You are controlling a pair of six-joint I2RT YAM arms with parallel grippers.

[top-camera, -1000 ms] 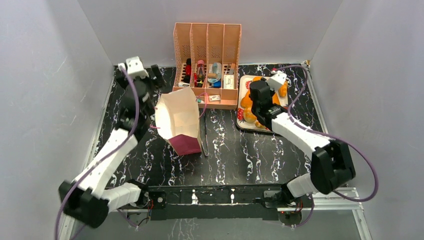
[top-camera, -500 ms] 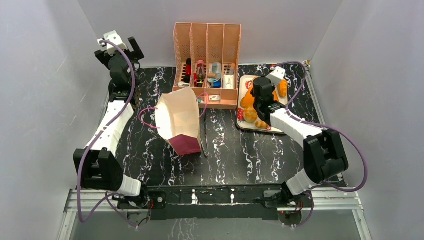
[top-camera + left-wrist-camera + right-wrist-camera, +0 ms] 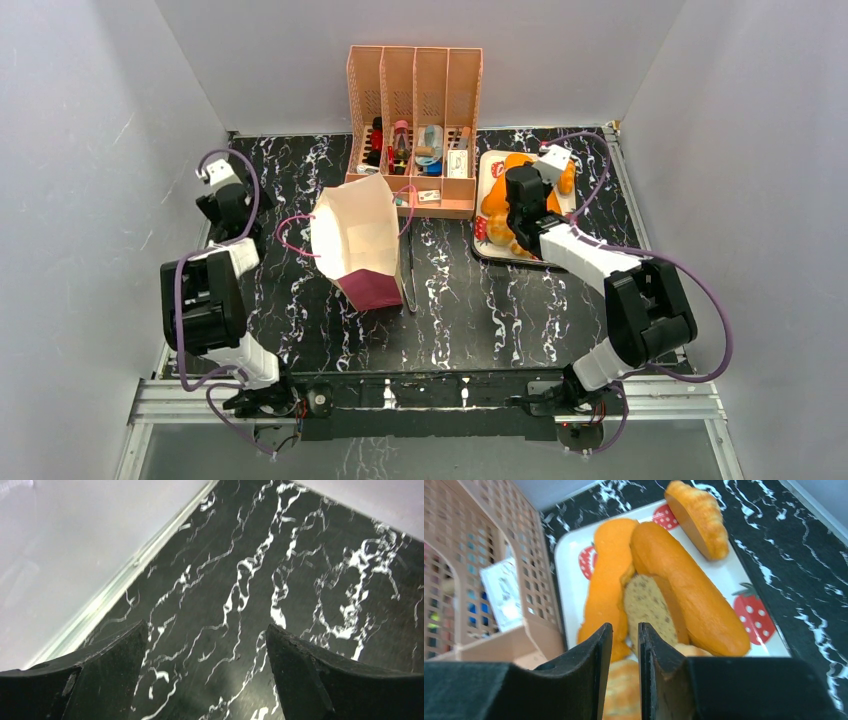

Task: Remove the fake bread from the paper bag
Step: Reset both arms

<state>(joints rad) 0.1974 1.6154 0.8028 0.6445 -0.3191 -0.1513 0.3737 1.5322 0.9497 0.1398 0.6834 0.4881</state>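
Fake bread [image 3: 689, 585] lay heaped on a white strawberry-print tray [image 3: 729, 580] at the far right of the bench [image 3: 500, 300]. Two long loaves lay side by side with a speckled slice [image 3: 646, 605] tucked between them, and a ridged roll [image 3: 699, 520] sat at the tray's far edge. Right claw [image 3: 625, 665] hung just above the pile, jaws narrow with only a thin slit between, nothing seen gripped. Tray sat just beside the peach file organiser [image 3: 415, 100]. Paper bag [image 3: 355, 230] lay tilted left of centre, purple bottom toward the arms, pink handles loose at either side; its inside could not be made out. Left claw [image 3: 205, 680] was well apart from the bag, by the left wall, jaws wide over the marbled bench, holding nothing.
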